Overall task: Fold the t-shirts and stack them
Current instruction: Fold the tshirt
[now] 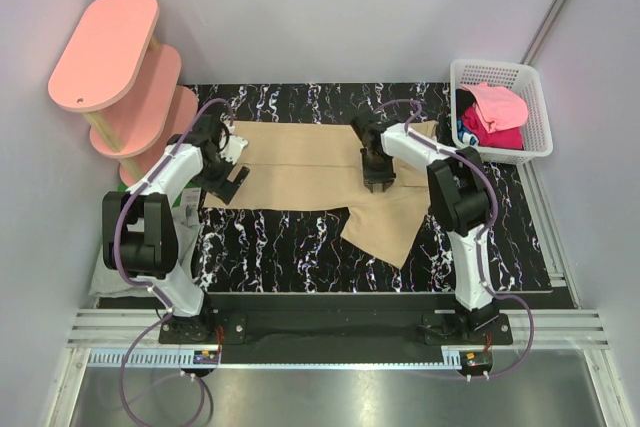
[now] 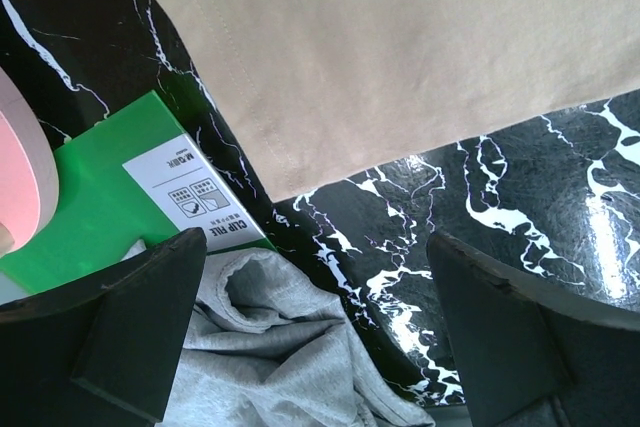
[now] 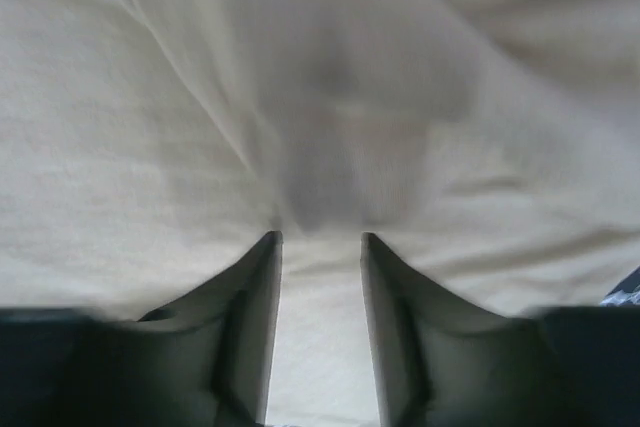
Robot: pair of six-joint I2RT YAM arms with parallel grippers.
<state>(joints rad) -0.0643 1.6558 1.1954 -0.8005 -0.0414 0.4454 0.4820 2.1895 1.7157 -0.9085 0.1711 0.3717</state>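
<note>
Top external gives you the tan shirt spread flat across the middle of the counter, with one corner trailing toward the near edge on the right. Your right fingers are pressed down into its right part. The right wrist view shows them close together with a narrow gap and cloth ridged up at the tips, but you cannot tell whether they pinch it. Your left fingers stand wide apart, holding nothing, near the shirt's left near corner. That side is crowded: a green box lies just beside the shirt's edge, a crumpled grey shirt sits up against the box, and the pink shelves stand at the far left. Well apart at the far right, a white basket holds a pink shirt and a magenta shirt.
</note>
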